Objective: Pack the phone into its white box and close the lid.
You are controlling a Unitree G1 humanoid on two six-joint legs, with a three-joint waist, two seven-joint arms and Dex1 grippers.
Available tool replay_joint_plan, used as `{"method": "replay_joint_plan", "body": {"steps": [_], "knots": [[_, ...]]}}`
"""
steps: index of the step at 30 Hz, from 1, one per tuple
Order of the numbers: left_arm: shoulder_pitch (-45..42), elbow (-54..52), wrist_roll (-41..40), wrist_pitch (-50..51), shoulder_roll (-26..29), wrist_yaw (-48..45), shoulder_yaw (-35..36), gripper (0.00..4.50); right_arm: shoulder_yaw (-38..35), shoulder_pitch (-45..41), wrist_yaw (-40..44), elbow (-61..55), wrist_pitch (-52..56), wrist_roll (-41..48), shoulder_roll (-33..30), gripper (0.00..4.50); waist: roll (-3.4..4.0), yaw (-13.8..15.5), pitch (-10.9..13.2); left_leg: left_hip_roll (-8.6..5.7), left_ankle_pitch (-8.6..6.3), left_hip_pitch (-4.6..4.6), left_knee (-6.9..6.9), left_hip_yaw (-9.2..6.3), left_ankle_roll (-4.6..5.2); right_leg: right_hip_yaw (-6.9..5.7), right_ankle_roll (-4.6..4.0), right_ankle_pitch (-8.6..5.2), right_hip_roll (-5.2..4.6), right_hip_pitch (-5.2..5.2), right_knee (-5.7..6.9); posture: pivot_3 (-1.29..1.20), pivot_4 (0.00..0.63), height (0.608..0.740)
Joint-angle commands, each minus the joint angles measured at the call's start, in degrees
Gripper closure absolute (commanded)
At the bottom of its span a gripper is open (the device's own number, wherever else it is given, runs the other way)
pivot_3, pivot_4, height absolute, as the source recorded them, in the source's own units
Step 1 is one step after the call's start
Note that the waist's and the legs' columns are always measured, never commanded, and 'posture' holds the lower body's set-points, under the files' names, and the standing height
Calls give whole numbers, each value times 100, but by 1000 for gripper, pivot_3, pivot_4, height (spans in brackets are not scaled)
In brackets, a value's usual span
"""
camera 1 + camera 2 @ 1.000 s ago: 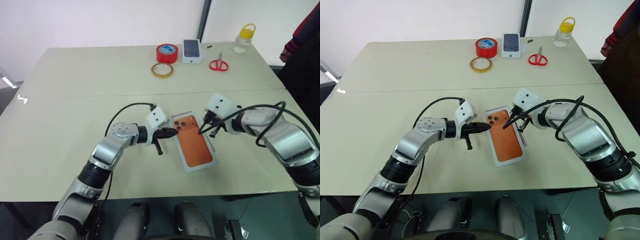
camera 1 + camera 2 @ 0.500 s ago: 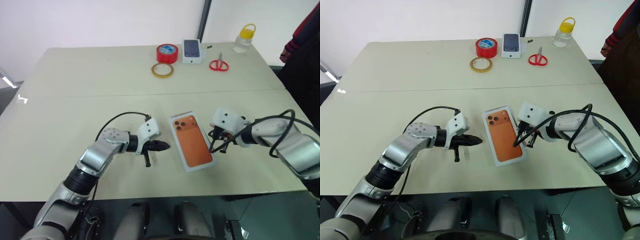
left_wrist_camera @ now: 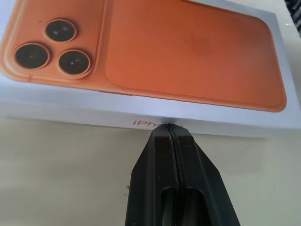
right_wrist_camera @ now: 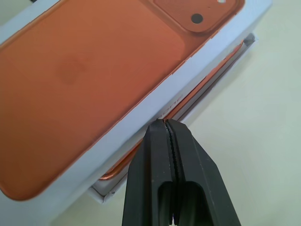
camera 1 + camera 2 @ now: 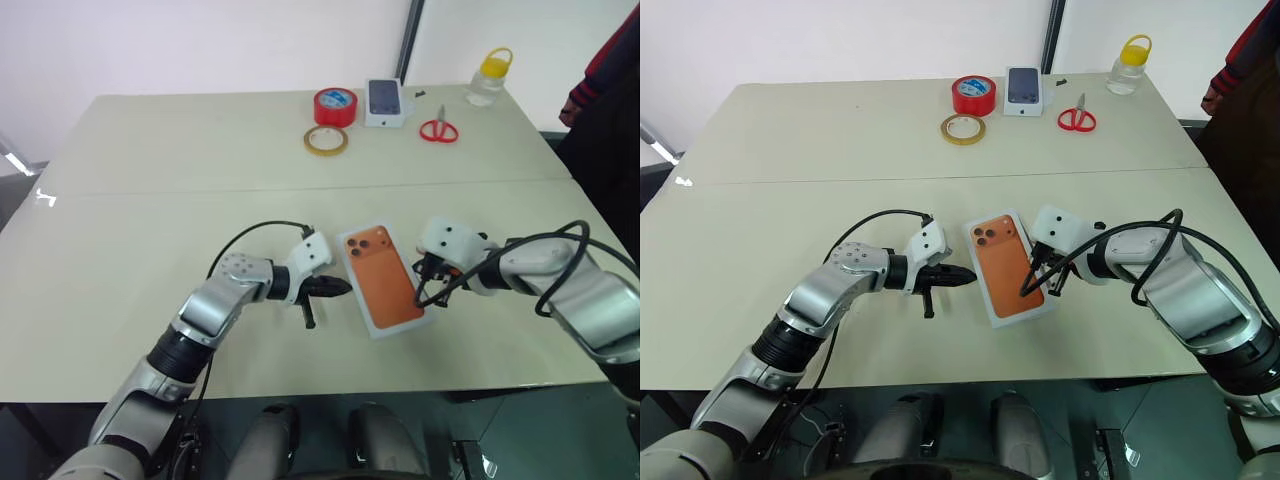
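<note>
The white lid (image 5: 382, 280), with an orange phone printed on its top, lies near the table's front edge, sitting slightly askew over the white box (image 4: 104, 192). Of the phone itself, a thin orange edge (image 4: 200, 92) shows in the gap under the lid. My left gripper (image 5: 346, 288) is shut, its tips (image 3: 169, 128) against the lid's left long side at the orange lettering. My right gripper (image 5: 419, 301) is shut too, its tips (image 4: 163, 123) at the lid's right long side, just above the gap.
At the table's far side stand a red tape roll (image 5: 334, 106), a yellowish tape ring (image 5: 325, 140), a small white box picturing a dark phone (image 5: 386, 102), red scissors (image 5: 437, 130) and a yellow-capped bottle (image 5: 487, 77). A person (image 5: 612, 70) stands at the right edge.
My right gripper has come off the lid's top near the printed lenses and gone down to its right side. The lid now sits squarer over the base. The left gripper has shifted a little toward the table's front edge.
</note>
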Motion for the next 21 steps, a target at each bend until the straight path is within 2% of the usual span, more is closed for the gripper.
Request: {"method": "replay_joint_plan", "body": {"steps": [1, 13, 21], "knots": [[-158, -21, -41, -151, -185, 211, 223, 4500, -170, -195, -54, 61, -72, -37, 91, 4467, 0, -1, 0, 0, 0, 0, 0, 0, 1, 0, 0, 0, 0, 0, 0, 0, 150, 740], [-310, 131, -86, -124, -512, 525, 376, 4500, -113, -484, -200, 738, -246, -336, 275, 4467, 0, -4, 0, 0, 8, 0, -1, 1, -15, 0, 0, 0, 0, -1, 0, 0, 150, 740], [-174, -113, -133, -86, -397, 317, 280, 4500, -98, -460, -195, 746, -283, -377, 435, 4467, 0, -9, 0, 0, 9, 0, -1, 1, -15, 0, 0, 0, 1, -1, 1, 0, 150, 740]]}}
